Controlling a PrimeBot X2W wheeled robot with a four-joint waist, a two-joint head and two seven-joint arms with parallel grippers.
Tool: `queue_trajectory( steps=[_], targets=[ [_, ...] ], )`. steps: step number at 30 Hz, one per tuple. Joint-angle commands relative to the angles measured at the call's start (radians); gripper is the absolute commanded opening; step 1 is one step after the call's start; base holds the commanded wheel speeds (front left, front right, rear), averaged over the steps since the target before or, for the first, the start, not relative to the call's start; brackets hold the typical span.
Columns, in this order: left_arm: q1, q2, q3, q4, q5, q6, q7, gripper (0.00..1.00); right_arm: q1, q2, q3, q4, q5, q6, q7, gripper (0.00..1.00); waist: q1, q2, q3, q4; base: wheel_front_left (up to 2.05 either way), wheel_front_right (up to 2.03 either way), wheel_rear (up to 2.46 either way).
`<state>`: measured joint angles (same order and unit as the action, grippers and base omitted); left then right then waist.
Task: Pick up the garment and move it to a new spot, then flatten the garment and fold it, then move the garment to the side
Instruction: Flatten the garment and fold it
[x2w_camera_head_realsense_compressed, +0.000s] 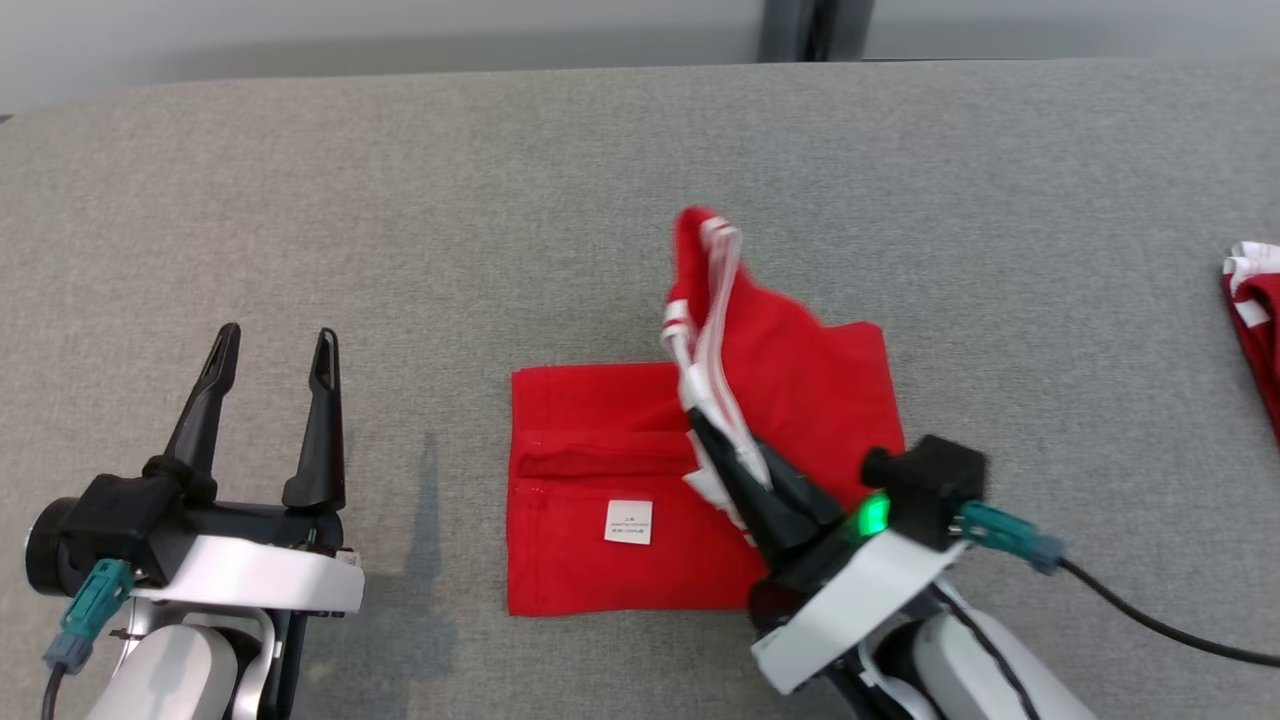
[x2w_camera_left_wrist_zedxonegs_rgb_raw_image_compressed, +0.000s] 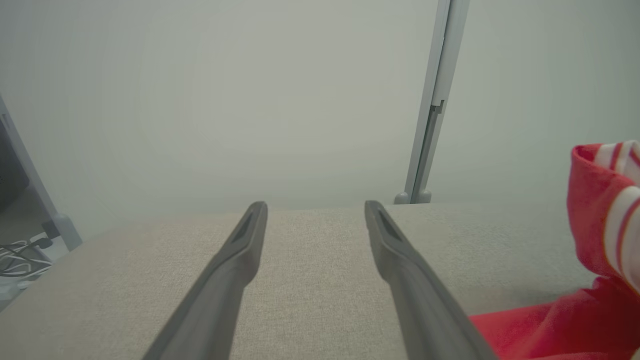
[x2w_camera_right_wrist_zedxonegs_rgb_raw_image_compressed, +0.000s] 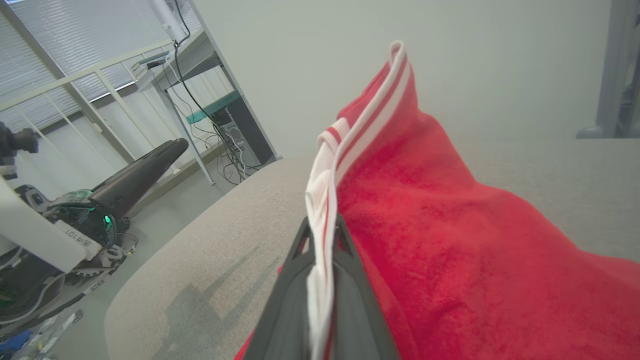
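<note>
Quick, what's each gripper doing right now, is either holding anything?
Left gripper: open, holding nothing.
Right gripper: shut on the white-striped edge of the red fleece garment, lifting that edge.

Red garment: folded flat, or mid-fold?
Mid-fold. Part of the garment lies flat on the table; the right gripper, shut on its striped hem, holds the rest raised.

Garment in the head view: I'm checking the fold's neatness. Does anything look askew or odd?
Yes. The garment lies mostly flat, but its striped edge stands raised on the right side, pinched in the shut jaws of the right gripper, so that part is not laid down. A white label faces up.
</note>
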<state>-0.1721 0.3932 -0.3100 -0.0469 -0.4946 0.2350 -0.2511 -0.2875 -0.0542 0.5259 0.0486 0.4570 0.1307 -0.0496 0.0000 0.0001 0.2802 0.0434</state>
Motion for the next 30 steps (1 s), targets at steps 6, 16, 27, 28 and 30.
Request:
queue_trajectory(
  steps=[6, 16, 27, 28, 30],
  targets=[
    [-0.037, -0.014, -0.015, 0.032, -0.003, -0.024, -0.007, 1.0, -0.113, 0.0, 0.148, 0.178, 0.117, 0.0, -0.105, 0.0, 0.0, -0.0001, 0.019, 0.043, 0.0, 0.0, 0.0],
    [-0.07, -0.035, -0.023, 0.071, 0.007, -0.046, -0.01, 1.0, -0.263, 0.001, 0.323, 0.392, 0.272, 0.0, -0.196, 0.68, 0.0, -0.0001, 0.04, 0.063, 0.0, 0.0, 0.0],
    [-0.069, -0.042, -0.007, 0.092, 0.019, -0.054, -0.013, 1.0, -0.281, 0.0, 0.262, 0.249, 0.327, 0.0, -0.217, 1.0, 0.0, -0.0001, 0.031, 0.035, 0.0, 0.0, 0.0],
    [-0.065, -0.041, -0.004, 0.092, 0.02, -0.053, -0.013, 1.0, -0.268, -0.001, 0.22, 0.23, 0.3, 0.0, -0.216, 1.0, 0.0, -0.0001, 0.029, 0.031, 0.0, 0.0, 0.0],
    [-0.057, -0.04, 0.001, 0.092, 0.022, -0.05, -0.013, 1.0, -0.24, -0.002, 0.124, 0.2, 0.236, 0.0, -0.216, 1.0, 0.0, -0.0001, 0.024, 0.023, 0.0, 0.0, 0.0]
  ],
)
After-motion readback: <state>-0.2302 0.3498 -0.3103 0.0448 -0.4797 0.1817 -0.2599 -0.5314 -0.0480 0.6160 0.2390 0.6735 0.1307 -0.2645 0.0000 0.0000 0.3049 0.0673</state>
